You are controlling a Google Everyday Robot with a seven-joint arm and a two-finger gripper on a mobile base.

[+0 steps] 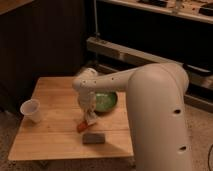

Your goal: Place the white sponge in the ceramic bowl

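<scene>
Green ceramic bowl sits just behind the gripper; I cannot tell the jaws' state. Confirm you hold the white sponge, then lift clear of the bowl's rim.

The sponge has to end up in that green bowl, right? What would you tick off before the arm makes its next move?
1. Pincer sits low over the table, left of the bowl: ok.
2. Sponge in the grip: cannot tell; something pale shows at the pincer's tip.
3. Bowl upright on the table, partly hidden behind the arm: ok.
4. Carrot lies right under the pincer: not ok, it may be bumped.
5. Grey block and cup stand apart from the bowl: ok.
</scene>
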